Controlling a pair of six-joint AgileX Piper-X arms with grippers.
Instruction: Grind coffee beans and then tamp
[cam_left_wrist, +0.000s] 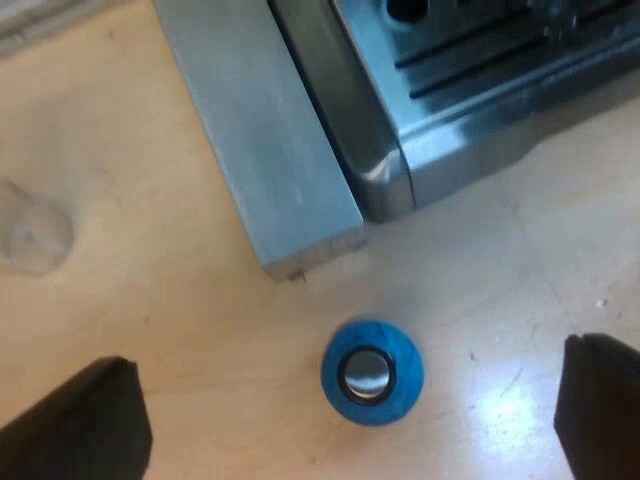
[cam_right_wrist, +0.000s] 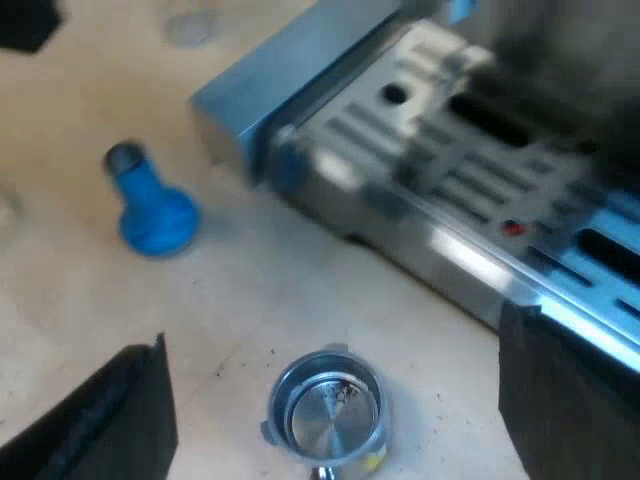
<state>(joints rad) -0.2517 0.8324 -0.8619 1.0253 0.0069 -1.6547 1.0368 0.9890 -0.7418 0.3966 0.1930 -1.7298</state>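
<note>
Metal holder (cam_right_wrist: 283, 395) is sitting below right gripper (cam_right_wrist: 333, 335), fingers spread, its basket (cam_right_wrist: 328, 410) showing only dark specks (left gripper (cam_left_wrist: 345, 400), likewise spread, is hovering over blue tamper (cam_left_wrist: 372, 372)).

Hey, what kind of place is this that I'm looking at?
Probably a coffee-making bench, maybe a test setup. A steel espresso machine sits on a pale wooden table, a blue tamper stands close to its corner, and a metal holder rests on the table near its drip tray.
</note>
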